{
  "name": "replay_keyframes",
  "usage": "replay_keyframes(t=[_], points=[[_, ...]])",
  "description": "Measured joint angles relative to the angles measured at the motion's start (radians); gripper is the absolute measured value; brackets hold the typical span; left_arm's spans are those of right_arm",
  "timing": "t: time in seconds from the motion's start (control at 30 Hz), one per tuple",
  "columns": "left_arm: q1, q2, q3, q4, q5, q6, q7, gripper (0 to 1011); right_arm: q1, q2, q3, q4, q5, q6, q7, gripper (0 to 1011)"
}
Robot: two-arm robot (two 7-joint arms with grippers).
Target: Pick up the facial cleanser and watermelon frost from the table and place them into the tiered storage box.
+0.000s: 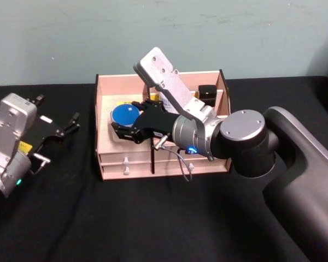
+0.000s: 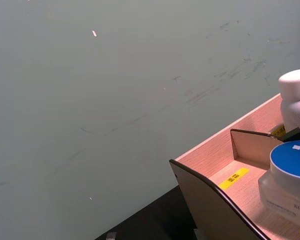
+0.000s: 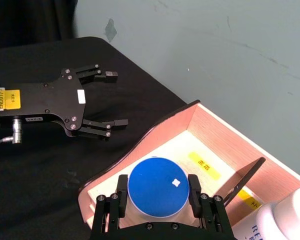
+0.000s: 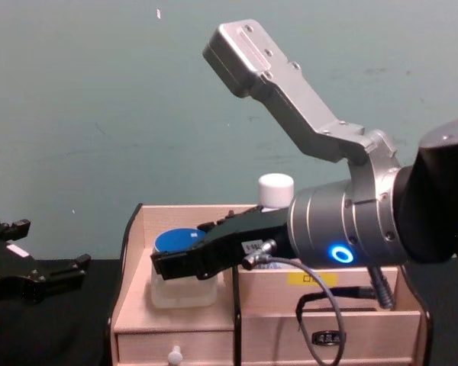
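Observation:
A clear jar with a blue lid (image 3: 157, 184) stands in the left-hand upper compartment of the tiered storage box (image 1: 97, 123). My right gripper (image 3: 159, 197) reaches over the box from the right and is shut on this jar, one finger pressed to each side of the lid. The same jar (image 4: 182, 293) rests on the compartment floor in the chest view. A white bottle with a white cap (image 4: 276, 189) stands upright in the compartment behind. I cannot read which of the two is the facial cleanser and which the watermelon frost. My left gripper (image 1: 71, 124) hangs open left of the box, holding nothing.
The box sits on a black table against a pale green wall. A small black item (image 1: 208, 94) stands in its back right compartment. Three small drawers (image 1: 126, 160) face me. The right arm's cable (image 1: 183, 164) hangs in front of the drawers.

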Motion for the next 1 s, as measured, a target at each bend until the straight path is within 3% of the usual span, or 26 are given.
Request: replay_keyframes(t=[0.5,0.83,1.0], points=[[0.000,0.000,0.000,0.000,0.000,0.000,0.000,1001,0.003,-0.003,-0.001,0.007,-0.005,0.007,-0.003,741],[0.000,0.000,0.000,0.000,0.000,0.000,0.000,1001,-0.004,-0.005,0.008,0.002,-0.005,-0.016,-0.014,1000],[0.000,0.000,0.000,0.000,0.000,0.000,0.000,1001,-0.018,-0.004,0.016,-0.020,-0.020,-0.048,-0.036,1002]])
